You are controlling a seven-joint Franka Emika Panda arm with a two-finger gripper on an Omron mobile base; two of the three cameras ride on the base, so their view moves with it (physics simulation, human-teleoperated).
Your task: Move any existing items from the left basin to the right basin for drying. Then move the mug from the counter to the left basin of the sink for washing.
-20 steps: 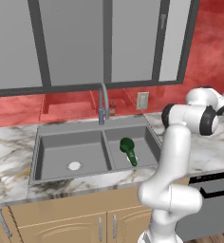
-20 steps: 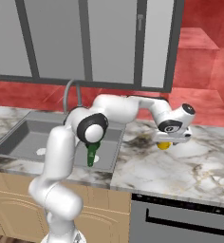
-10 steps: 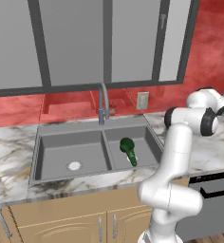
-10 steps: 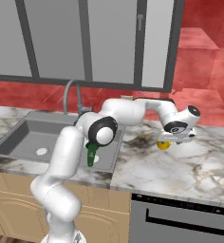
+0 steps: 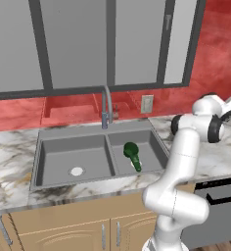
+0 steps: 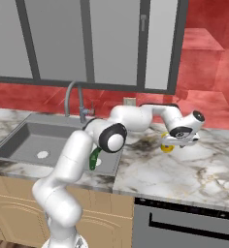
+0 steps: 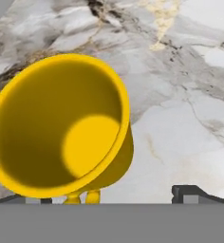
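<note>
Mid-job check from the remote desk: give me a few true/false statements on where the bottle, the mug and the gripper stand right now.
1. The green bottle lies in the right basin. True.
2. The left basin holds a plate. False: only its pale drain disc shows on the floor.
3. The mug is already in the sink. False: it stands upright on the counter, to the right of the sink.
4. The gripper is at the mug. True: the hand view looks into the mug's open mouth from close by.
5. The mug is red. False: it is yellow.
</note>
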